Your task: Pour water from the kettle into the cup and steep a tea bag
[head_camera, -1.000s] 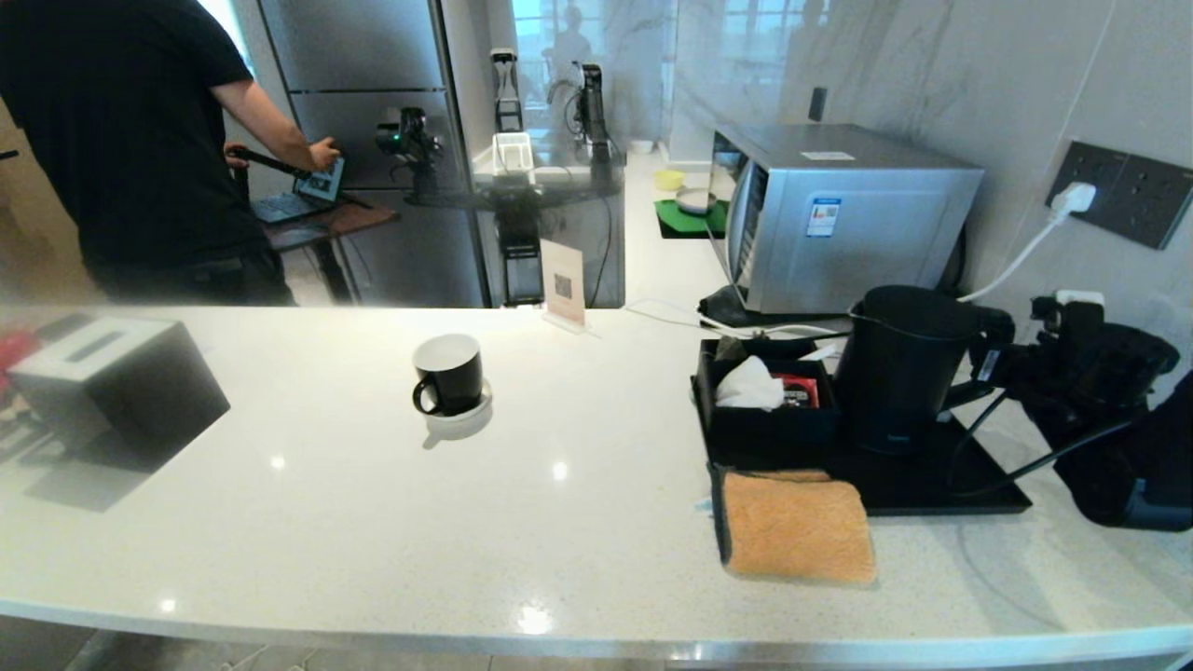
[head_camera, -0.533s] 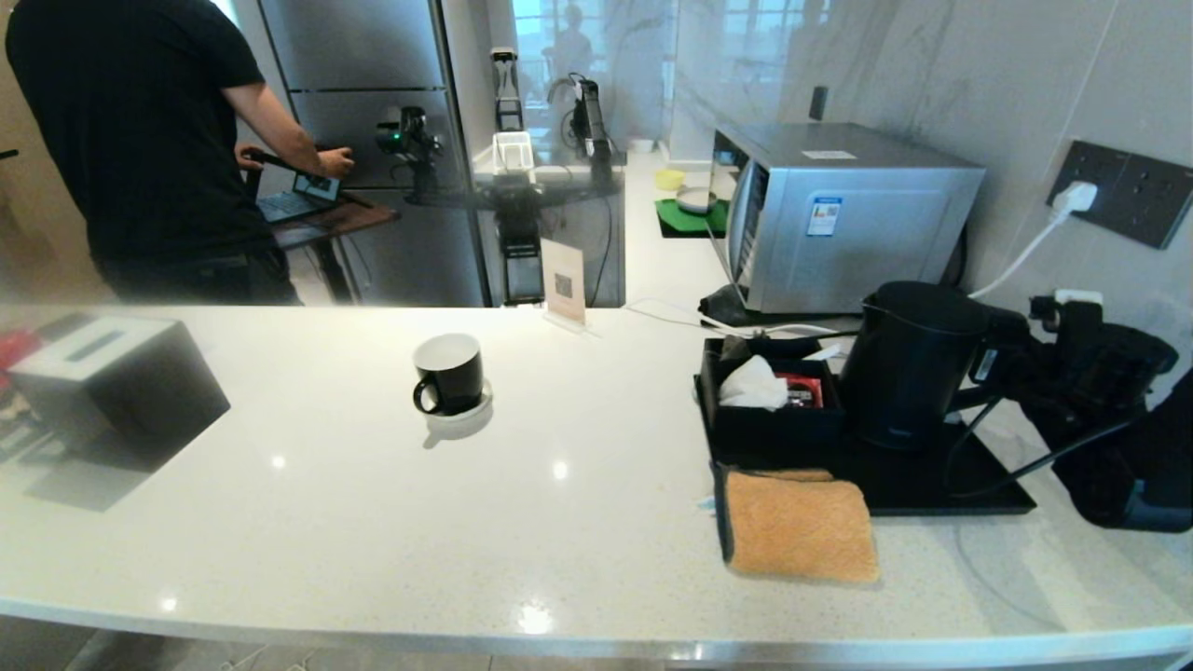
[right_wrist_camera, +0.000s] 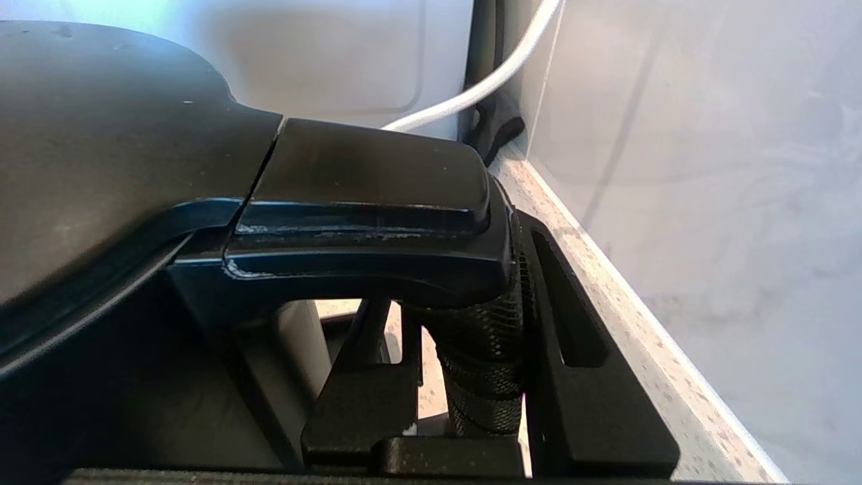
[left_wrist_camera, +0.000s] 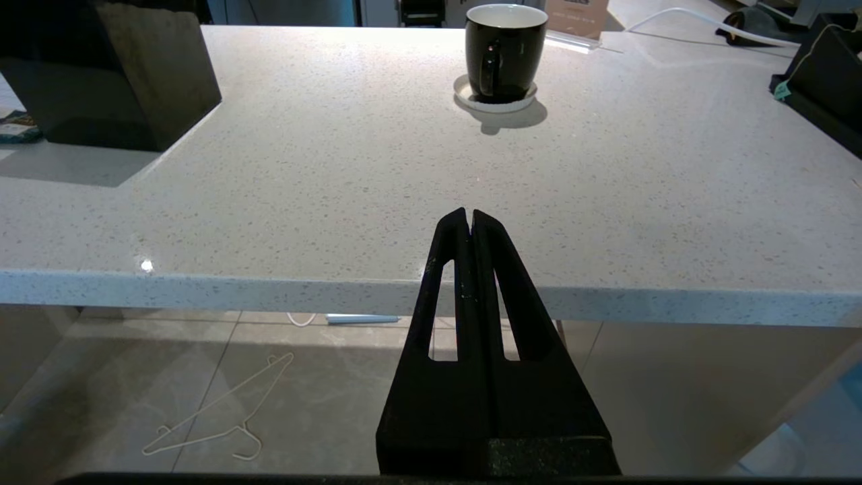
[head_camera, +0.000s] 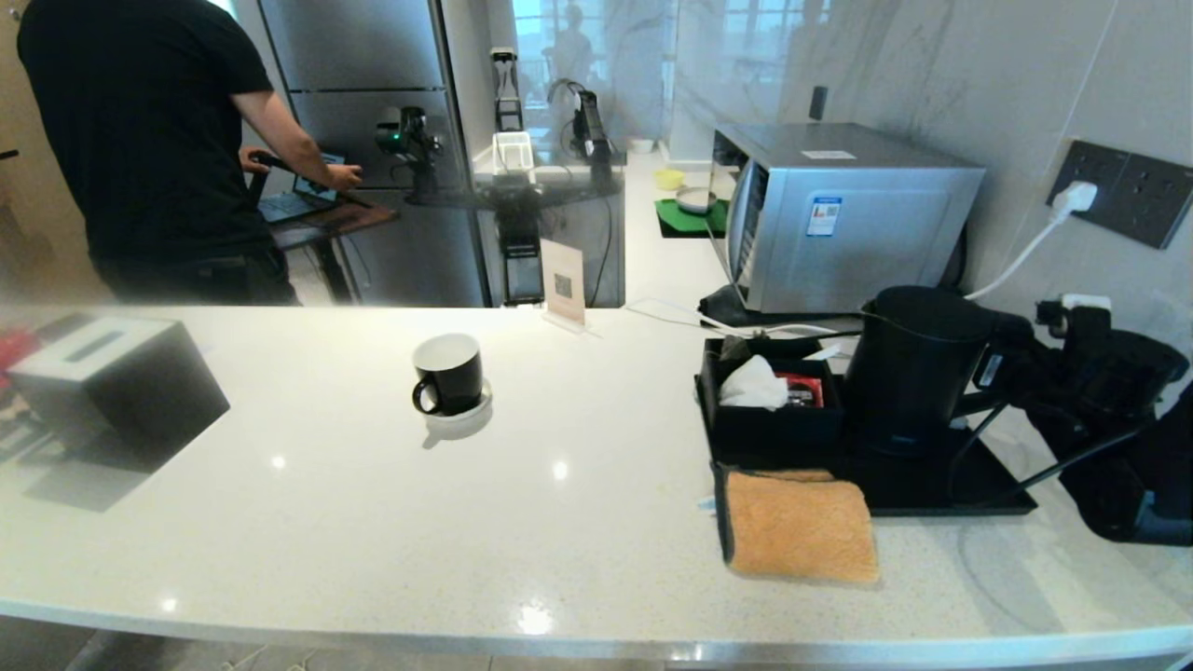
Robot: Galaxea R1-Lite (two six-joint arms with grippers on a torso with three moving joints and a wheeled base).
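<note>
White surface (head_camera: 578, 522) held the cup (head_camera: 450, 374); right gripper (right_wrist_camera: 471, 377) fingers clamped the kettle (head_camera: 913, 368) handle, which might slip and spill water.

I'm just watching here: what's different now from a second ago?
The right gripper has closed its jaws on the kettle handle; the kettle has tilted slightly and shifted a little to the right on its tray. The person in the background has shifted at the laptop. The cup on its saucer, the orange cloth and the left gripper, shut above the counter edge, stayed as they were.
</note>
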